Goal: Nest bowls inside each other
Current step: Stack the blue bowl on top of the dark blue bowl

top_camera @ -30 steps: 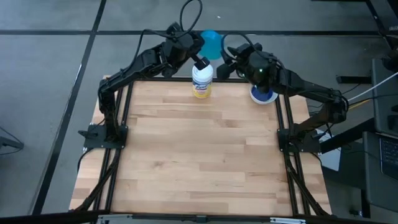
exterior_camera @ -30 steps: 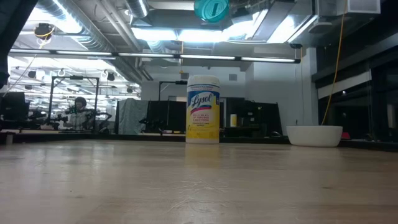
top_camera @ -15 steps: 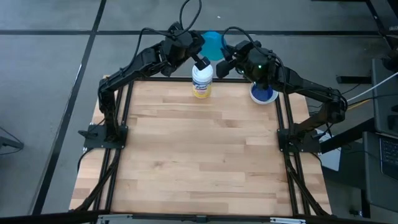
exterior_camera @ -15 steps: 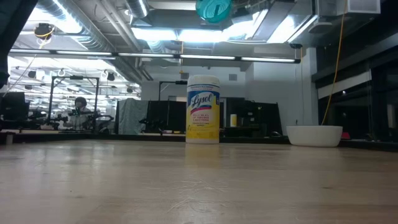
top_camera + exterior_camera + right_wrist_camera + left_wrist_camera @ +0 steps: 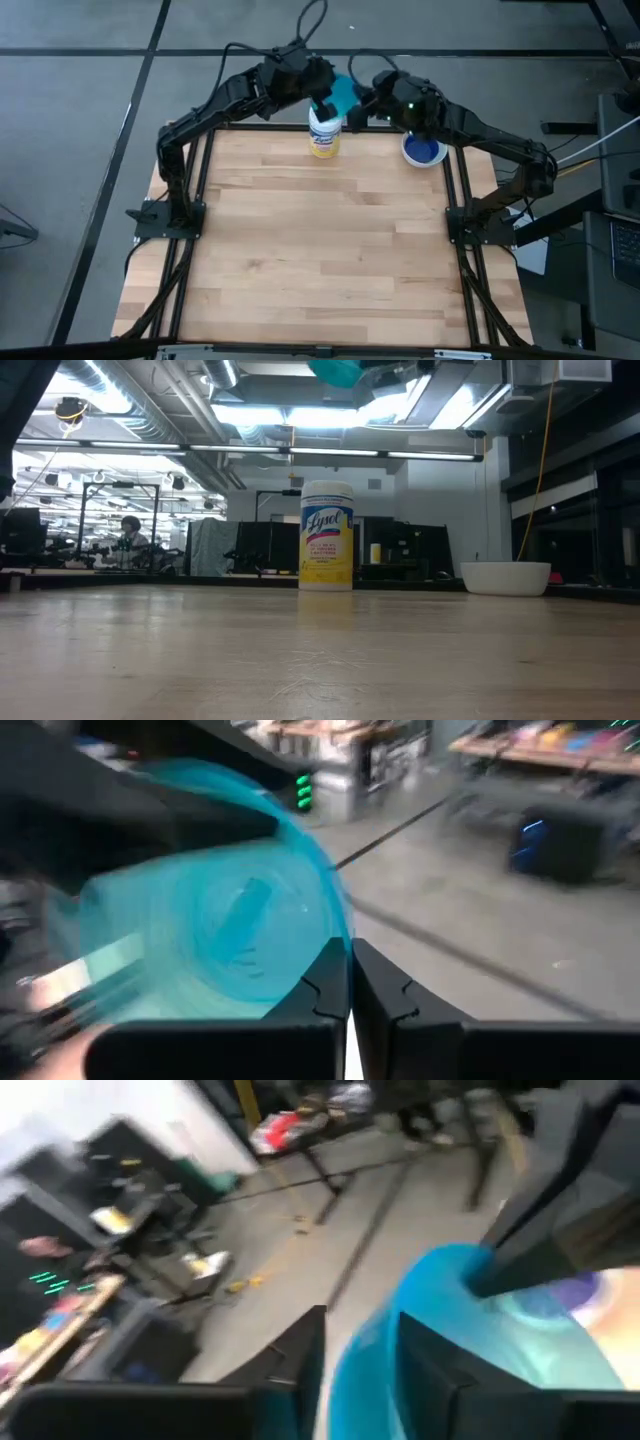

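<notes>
The teal bowl [image 5: 345, 92] hangs high above the surface's far edge, pinched at its rim by the clenched right end effector [image 5: 358, 104], the half-released left end effector [image 5: 325, 98] opposite.

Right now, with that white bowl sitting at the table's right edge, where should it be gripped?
Probably the rim, coming straight down from above. The white bowl sits upright, mouth up, and its low sloping wall offers little hold from the side. A dark blue bowl is nested in it, so a rim pinch would likely catch both walls.
</notes>
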{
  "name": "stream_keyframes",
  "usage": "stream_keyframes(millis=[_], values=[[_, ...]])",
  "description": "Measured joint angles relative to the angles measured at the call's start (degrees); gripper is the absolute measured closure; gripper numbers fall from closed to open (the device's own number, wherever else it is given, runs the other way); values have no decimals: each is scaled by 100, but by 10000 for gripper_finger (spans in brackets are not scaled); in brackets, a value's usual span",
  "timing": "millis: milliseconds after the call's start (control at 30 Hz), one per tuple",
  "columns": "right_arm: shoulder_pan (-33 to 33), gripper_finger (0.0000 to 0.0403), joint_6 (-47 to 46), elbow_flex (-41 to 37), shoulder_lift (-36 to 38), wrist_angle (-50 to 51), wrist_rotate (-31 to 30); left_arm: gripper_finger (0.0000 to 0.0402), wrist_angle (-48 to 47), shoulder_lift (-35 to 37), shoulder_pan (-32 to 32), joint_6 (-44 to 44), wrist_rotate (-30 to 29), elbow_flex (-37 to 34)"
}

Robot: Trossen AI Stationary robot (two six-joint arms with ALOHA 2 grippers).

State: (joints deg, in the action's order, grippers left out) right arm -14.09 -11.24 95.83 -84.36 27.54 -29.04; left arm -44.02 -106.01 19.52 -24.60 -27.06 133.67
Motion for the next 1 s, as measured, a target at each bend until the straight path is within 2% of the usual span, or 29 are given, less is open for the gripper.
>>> stream_keyframes(millis=[133, 300, 433, 600, 833, 1000], values=[[-178, 401, -369, 24, 13, 476, 273, 252, -80, -1, 58, -3, 628, -16], [-497, 401, -445, 10, 14, 1385, 227, 219, -87, 56, -15, -127, 595, -5], [-838, 401, -515, -71, 13, 2377, 225, 217, -10, 202, -25, -235, 584, -5], [-1465, 401, -520, -351, 15, 2901, 422, 223, 41, 575, -25, -27, 644, -5], [-2428, 401, -509, -1327, 37, 3030, 894, 224, -257, 1289, -72, 368, 571, 3], [-2831, 402, -913, -1873, 109, 3002, 874, 224, -787, 1791, -78, 718, 574, -1]])
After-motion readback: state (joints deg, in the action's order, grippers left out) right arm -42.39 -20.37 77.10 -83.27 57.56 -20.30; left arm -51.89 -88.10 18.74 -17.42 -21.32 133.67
